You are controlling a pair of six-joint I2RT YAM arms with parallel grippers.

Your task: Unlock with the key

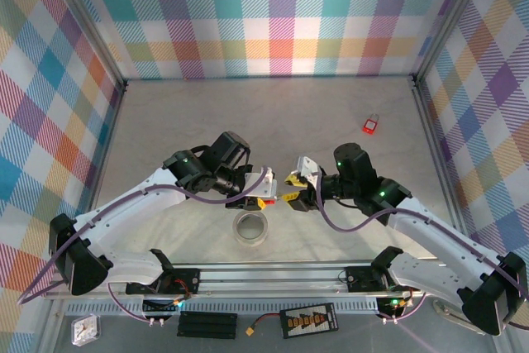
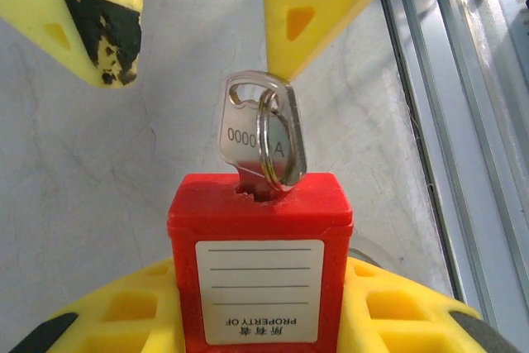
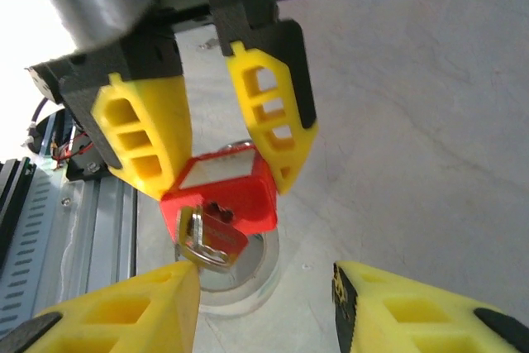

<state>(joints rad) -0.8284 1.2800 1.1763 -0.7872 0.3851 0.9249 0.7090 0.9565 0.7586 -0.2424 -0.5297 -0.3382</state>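
One grey surface carries everything, walled on three sides by checked cloth. Two arms reach in from the near edge, the left arm and the right arm, and their tips meet nose to nose near the middle.

The left gripper is clamped on a red padlock, one yellow finger on each side of its body, and holds it above the surface. The right gripper is partly open. Seen from the right wrist, one of its fingers touches the head of the key while the other stands clear.

One clear tape roll lies flat at 6 o'clock from the held padlock. There are two padlocks in all: the second padlock, also red, lies alone on the surface at 2 o'clock, well apart from the grippers.

One silver key sits in the held padlock's keyhole, with one split ring through its head.
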